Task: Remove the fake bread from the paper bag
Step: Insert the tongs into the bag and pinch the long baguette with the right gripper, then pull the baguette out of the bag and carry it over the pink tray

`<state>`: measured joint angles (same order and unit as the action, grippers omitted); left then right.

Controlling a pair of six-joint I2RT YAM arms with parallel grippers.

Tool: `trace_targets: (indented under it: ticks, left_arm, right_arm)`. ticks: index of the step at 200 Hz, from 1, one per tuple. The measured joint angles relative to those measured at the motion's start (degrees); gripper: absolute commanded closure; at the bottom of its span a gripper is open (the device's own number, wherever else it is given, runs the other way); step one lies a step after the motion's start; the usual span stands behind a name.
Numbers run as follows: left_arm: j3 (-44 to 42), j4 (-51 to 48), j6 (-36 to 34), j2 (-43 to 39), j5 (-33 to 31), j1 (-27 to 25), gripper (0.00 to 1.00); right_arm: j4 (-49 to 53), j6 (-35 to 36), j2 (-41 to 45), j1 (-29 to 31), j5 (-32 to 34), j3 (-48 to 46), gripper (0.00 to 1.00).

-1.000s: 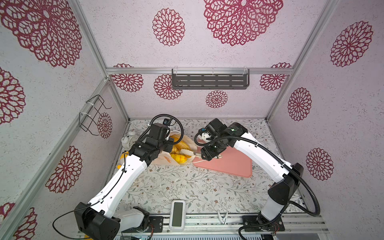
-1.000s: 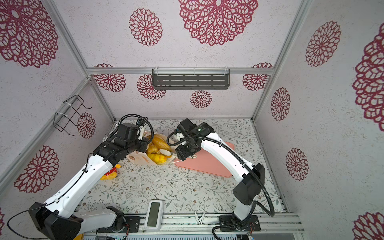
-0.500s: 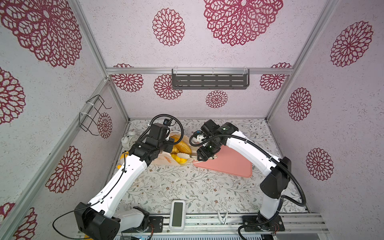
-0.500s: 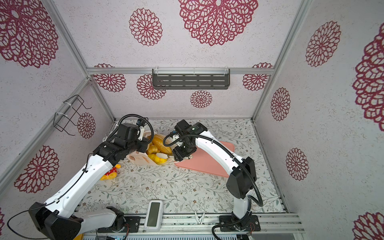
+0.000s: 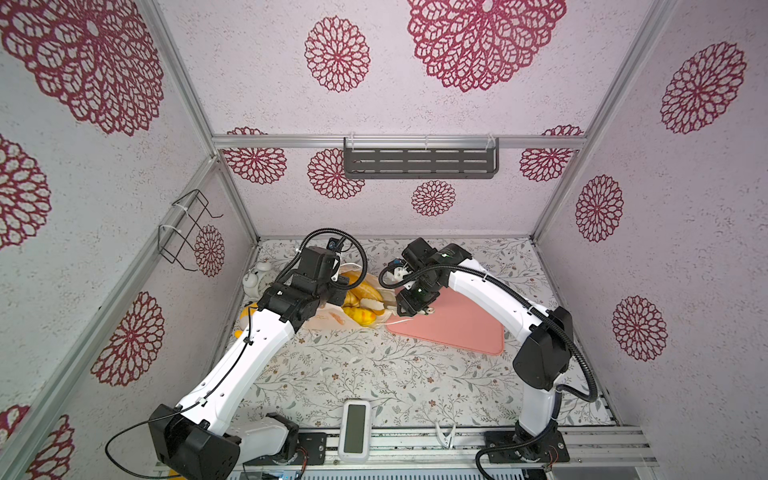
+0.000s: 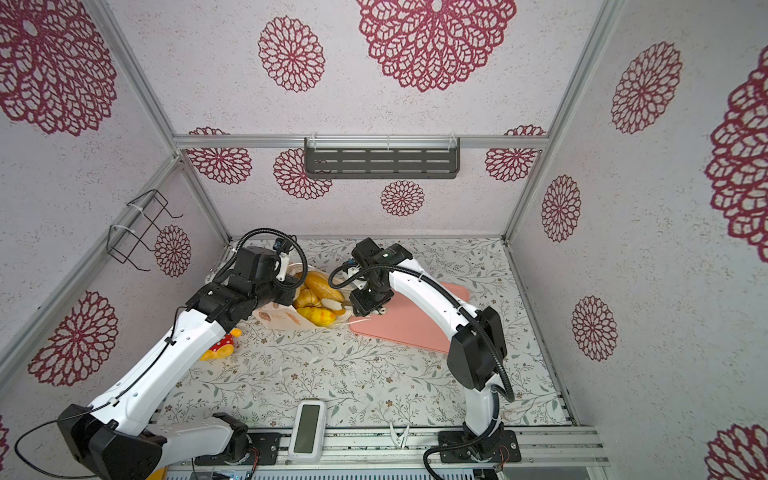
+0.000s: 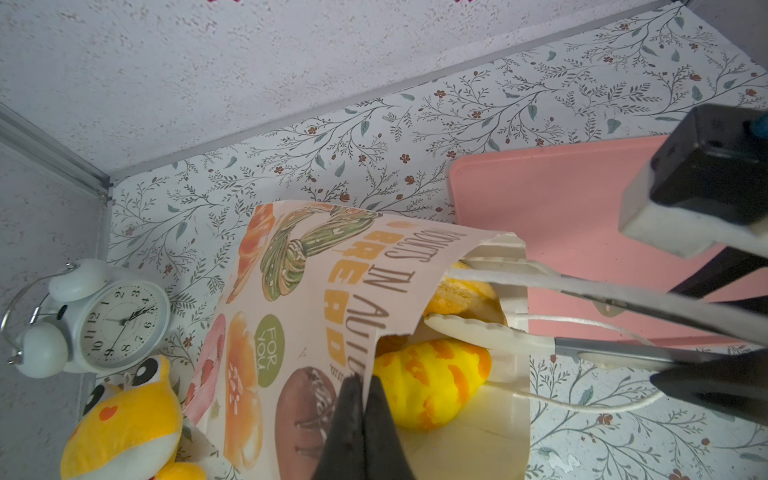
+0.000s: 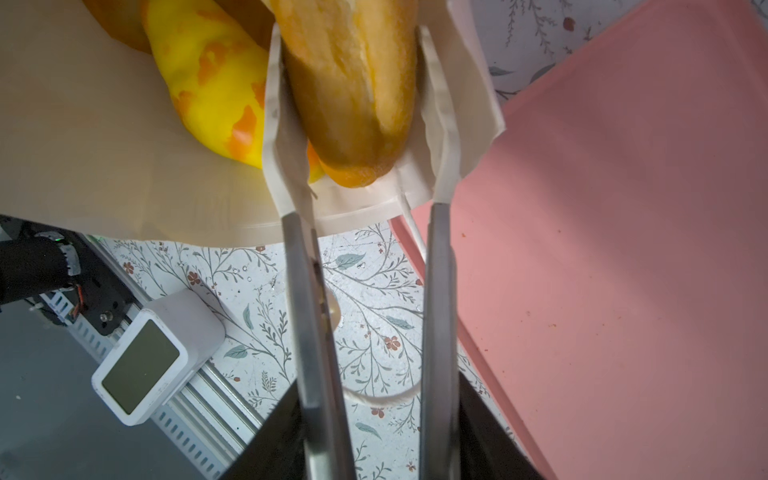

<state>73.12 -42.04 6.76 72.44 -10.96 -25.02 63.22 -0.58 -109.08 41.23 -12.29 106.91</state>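
The paper bag (image 5: pixel 328 320) (image 7: pixel 291 311) lies on its side with its mouth toward the pink tray. My left gripper (image 7: pixel 363 382) is shut on the upper edge of the bag's mouth and holds it lifted. Fake bread fills the bag: a long baguette loaf (image 8: pixel 353 75) (image 6: pixel 322 284) and a yellow-orange bun (image 7: pixel 424 386) (image 8: pixel 208 75) show at the mouth. My right gripper (image 8: pixel 349 83) carries long tongs. Their white tips (image 8: pixel 436 104) reach into the mouth and press on both sides of the baguette's end.
A flat pink tray (image 5: pixel 457 332) (image 8: pixel 623 208) lies right of the bag. A white alarm clock (image 7: pixel 120 320) and a yellow plush toy (image 6: pixel 220 347) sit by the left wall. A white display device (image 5: pixel 354 430) and a small clip (image 5: pixel 445 428) lie at the front edge.
My right arm has moved left to the bag's mouth and its tongs have narrowed round the baguette. The left gripper has kept its hold on the bag.
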Motion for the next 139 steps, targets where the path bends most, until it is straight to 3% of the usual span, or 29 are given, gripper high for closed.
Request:
trace_targets:
  ticks: [58, 139]
  left_arm:
    - [0.00, -0.17, 1.01, 0.35, 0.39, -0.02, 1.00]
    - [3.26, -0.66, 4.15, 3.87, -2.71, -0.09, 1.00]
  right_arm:
    - [-0.63, 1.49, 0.37, 1.25, -1.75, 0.00, 0.78]
    - [1.55, 0.90, 7.19, 2.08, -1.46, 0.02, 0.86]
